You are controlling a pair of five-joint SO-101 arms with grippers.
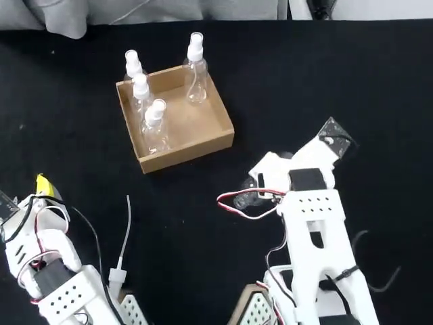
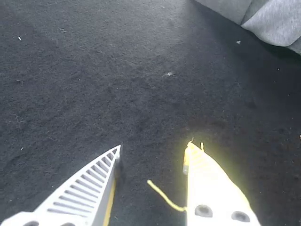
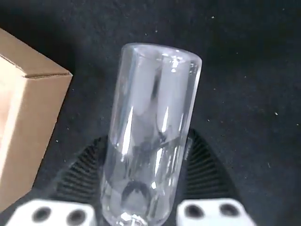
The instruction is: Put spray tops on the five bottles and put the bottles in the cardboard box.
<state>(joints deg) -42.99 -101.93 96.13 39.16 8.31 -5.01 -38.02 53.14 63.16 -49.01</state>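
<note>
High view: you have the cardboard box (image 1: pixel 177 122) open on the black surface (image 1: pixel 338 81), with four bottles (image 1: pixel 155 123) standing upright in it, each white-capped.
Spray top (image 1: pixel 117 273): you can find it lying loose on the surface just beside the left arm (image 1: pixel 61 284), its thin tube pointing toward the box.
Right tool (image 3: pixel 148 141): yours is clamped on a clear bottle (image 3: pixel 155 94), one finger on each side.
Clear bottle: its rounded base end points away from your wrist camera. It sits near a corner of the box without touching it.
Left tool (image 2: pixel 154 146): yours is partly open over bare surface, gripping nothing, with yellow on one finger.
</note>
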